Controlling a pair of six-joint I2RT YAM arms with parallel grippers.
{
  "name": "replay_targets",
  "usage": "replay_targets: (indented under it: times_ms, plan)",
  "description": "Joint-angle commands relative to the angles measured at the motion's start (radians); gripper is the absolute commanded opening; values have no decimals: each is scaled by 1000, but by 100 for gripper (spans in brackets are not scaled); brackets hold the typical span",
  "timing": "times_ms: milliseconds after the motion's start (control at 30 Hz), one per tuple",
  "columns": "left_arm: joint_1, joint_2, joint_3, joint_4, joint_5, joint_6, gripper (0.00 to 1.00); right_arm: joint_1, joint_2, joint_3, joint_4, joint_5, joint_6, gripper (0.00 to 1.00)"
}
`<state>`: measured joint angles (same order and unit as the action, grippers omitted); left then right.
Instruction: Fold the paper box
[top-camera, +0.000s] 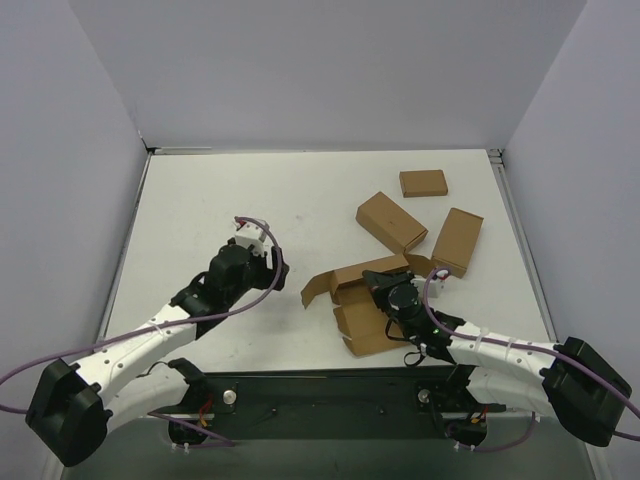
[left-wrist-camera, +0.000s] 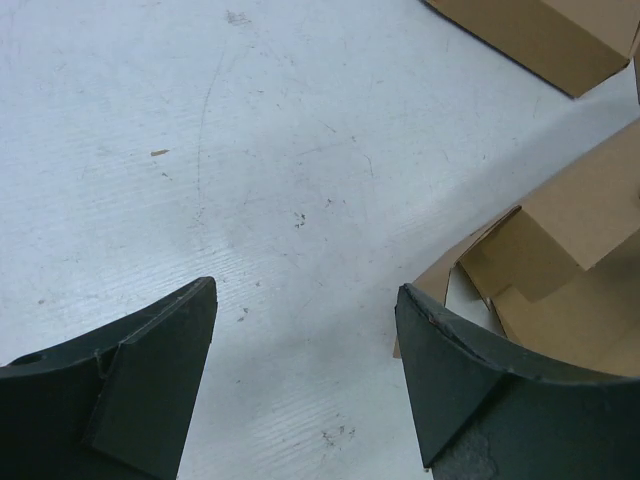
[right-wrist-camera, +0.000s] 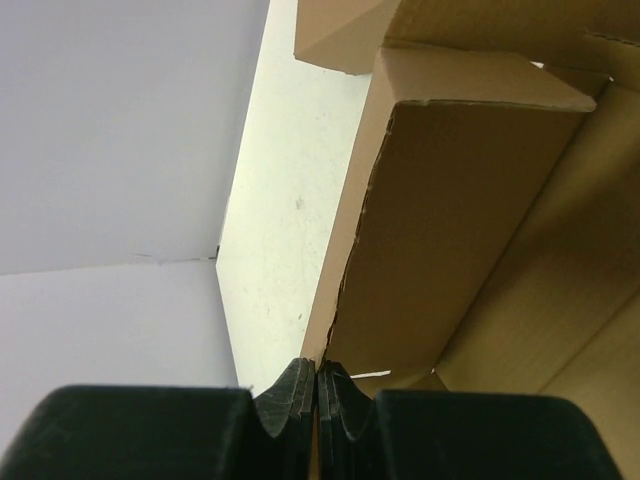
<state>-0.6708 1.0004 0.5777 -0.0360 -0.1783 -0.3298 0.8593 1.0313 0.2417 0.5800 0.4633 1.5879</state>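
The paper box (top-camera: 362, 328) lies partly folded, right of the table's middle, a brown cardboard blank with its flaps raised. My right gripper (top-camera: 380, 280) reaches into it from the near right. In the right wrist view this gripper (right-wrist-camera: 318, 375) is shut on the edge of an upright wall of the paper box (right-wrist-camera: 450, 220). My left gripper (top-camera: 268, 258) hovers to the left of the box, apart from it. Its fingers (left-wrist-camera: 150, 380) stand wide open over bare table, and a flap of the paper box (left-wrist-camera: 570, 260) shows just past the right finger.
Three small closed brown boxes lie behind the blank: one (top-camera: 392, 222) close to it, one (top-camera: 458, 240) at the right, one (top-camera: 423, 183) farther back. The nearest of them (left-wrist-camera: 545, 30) shows at the top right of the left wrist view. White walls ring the table (top-camera: 220, 200).
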Motion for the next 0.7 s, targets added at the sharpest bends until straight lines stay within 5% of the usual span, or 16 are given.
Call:
replay_targets:
  times_ms: [0,667]
  plan:
    - [20,21,-16,51,25,-45,82,7,-19,-16,21,24,-40,0]
    - [-49,256,-114,312,309,43,75,7,-47,-19,7,38,-51,0]
